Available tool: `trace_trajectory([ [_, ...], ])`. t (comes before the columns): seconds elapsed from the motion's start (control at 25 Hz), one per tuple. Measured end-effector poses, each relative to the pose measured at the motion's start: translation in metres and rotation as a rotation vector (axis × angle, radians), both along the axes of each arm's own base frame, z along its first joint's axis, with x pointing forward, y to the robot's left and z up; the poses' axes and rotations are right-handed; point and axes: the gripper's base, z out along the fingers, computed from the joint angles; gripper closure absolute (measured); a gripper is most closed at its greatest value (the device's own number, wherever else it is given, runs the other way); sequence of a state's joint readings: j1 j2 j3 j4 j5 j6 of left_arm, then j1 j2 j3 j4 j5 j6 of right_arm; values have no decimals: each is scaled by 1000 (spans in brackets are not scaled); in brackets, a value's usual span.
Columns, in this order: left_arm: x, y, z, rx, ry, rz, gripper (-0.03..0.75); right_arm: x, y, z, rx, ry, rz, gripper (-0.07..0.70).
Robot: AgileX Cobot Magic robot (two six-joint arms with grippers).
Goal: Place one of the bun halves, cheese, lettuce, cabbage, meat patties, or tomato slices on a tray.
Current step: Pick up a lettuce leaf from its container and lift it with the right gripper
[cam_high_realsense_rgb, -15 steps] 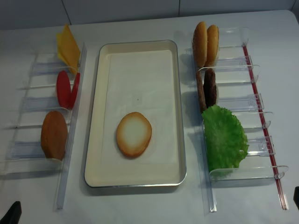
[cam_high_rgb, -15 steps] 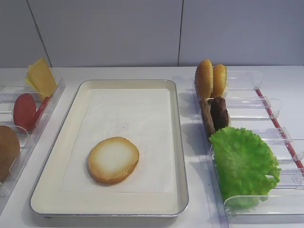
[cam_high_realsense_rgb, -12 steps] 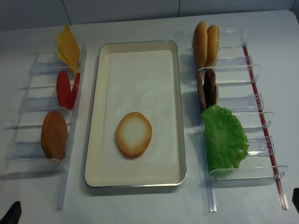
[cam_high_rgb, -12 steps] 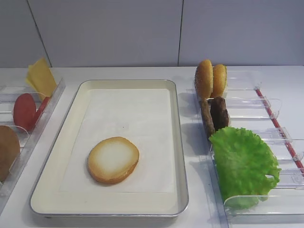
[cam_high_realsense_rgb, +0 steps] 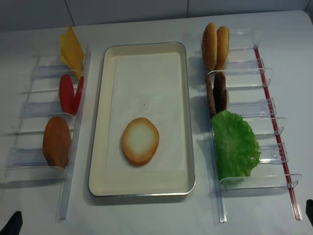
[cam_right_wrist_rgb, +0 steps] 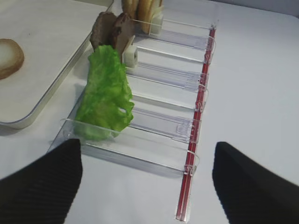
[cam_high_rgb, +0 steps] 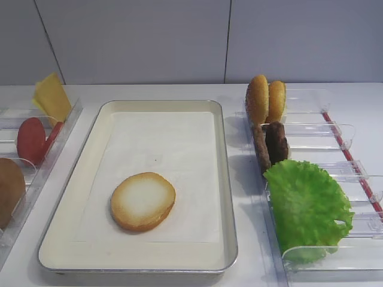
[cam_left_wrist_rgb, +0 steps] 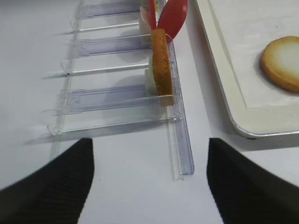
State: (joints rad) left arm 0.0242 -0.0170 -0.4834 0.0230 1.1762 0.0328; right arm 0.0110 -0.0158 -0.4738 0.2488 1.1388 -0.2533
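Observation:
A bun half [cam_high_rgb: 142, 201] lies cut face up on the paper-lined tray [cam_high_rgb: 224, 179], toward its near end. Two more bun halves [cam_high_rgb: 265, 100], meat patties [cam_high_rgb: 272, 143] and lettuce [cam_high_rgb: 308, 206] stand in the clear bins on the right. Cheese [cam_high_rgb: 51, 97], tomato slices [cam_high_rgb: 31, 140] and another bun half [cam_high_rgb: 11, 190] stand in the left bins. Cabbage is out of view. My right gripper [cam_right_wrist_rgb: 147, 186] hangs open and empty over the table, just short of the lettuce [cam_right_wrist_rgb: 105, 95] bin. My left gripper [cam_left_wrist_rgb: 149, 182] is open and empty near the left bun half [cam_left_wrist_rgb: 160, 65].
Clear plastic bin racks [cam_high_realsense_rgb: 244, 110] flank the tray on both sides; the right one has a red strip [cam_right_wrist_rgb: 194, 154] along its outer edge. A grey wall [cam_high_rgb: 179, 36] closes the back of the white table.

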Motion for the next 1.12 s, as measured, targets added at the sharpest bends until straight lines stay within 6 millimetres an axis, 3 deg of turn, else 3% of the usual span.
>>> trace_trajectory([
  [0.16,0,0,0,0,0,0,241,-2,4,2,8,16,47,47],
  [0.56,0,0,0,0,0,0,241,14,15,36,116,109,130,61],
  [0.76,0,0,0,0,0,0,241,32,24,39,220,214,177,112],
  [1.12,0,0,0,0,0,0,241,74,27,32,285,429,163,115],
])
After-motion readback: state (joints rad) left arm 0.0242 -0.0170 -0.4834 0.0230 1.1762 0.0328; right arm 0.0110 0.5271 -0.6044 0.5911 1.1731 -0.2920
